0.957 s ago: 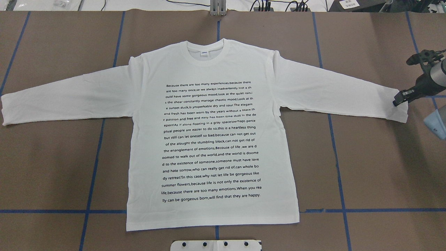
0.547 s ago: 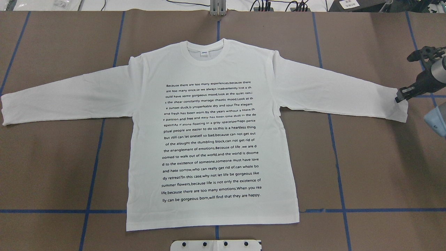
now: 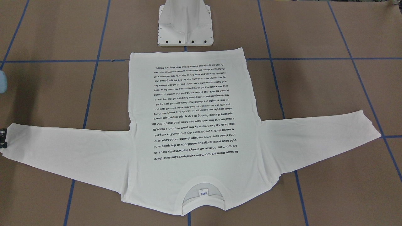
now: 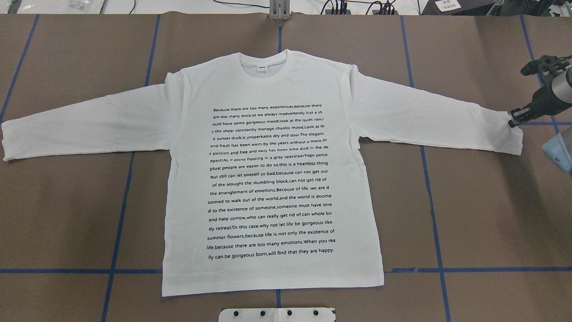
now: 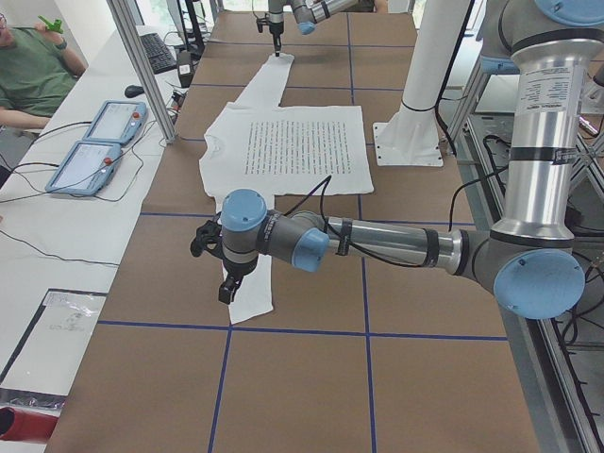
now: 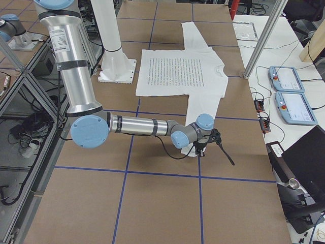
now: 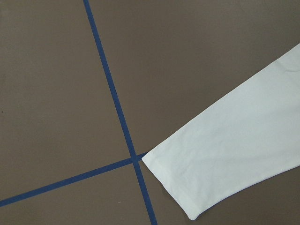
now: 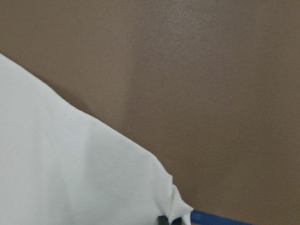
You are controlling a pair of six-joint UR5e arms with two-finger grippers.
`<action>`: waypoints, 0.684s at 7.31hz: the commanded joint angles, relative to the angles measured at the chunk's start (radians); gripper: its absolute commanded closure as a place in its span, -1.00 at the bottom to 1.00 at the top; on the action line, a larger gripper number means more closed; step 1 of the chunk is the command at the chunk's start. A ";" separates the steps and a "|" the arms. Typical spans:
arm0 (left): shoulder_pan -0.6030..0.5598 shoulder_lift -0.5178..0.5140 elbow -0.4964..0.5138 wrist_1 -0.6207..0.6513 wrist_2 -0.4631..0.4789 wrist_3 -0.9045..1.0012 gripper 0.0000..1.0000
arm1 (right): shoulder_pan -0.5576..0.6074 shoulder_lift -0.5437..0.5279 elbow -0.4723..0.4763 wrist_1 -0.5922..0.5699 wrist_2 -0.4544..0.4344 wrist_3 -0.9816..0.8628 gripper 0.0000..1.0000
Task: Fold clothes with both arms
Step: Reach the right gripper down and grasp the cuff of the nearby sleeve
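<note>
Near the tabletop's right edge, the right gripper (image 4: pixel 514 121) sat clamped on the T-shirt's (image 4: pixel 272 179) far cuff corner, while above the opposite cuff hung the left gripper, though I couldn't tell whether it was open or closed.

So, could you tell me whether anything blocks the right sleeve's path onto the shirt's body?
Nothing visible does: between the right gripper at the cuff and the body of the T-shirt lie only the flat sleeve and the brown table.

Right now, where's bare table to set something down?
Bare brown paper table lies beside the white long-sleeved T-shirt, robot-side of each sleeve. Crowded: the right black pincer at one cuff, the left grey arm over the other.
</note>
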 commanded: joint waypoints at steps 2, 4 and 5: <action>0.000 0.000 0.002 -0.002 0.000 0.000 -1.00 | 0.018 0.029 0.061 0.006 0.133 0.123 1.00; 0.000 0.002 0.003 -0.006 0.000 0.003 -1.00 | 0.004 0.097 0.173 0.002 0.219 0.333 1.00; 0.000 0.005 0.005 -0.006 0.000 0.004 -1.00 | -0.054 0.136 0.230 0.006 0.219 0.504 1.00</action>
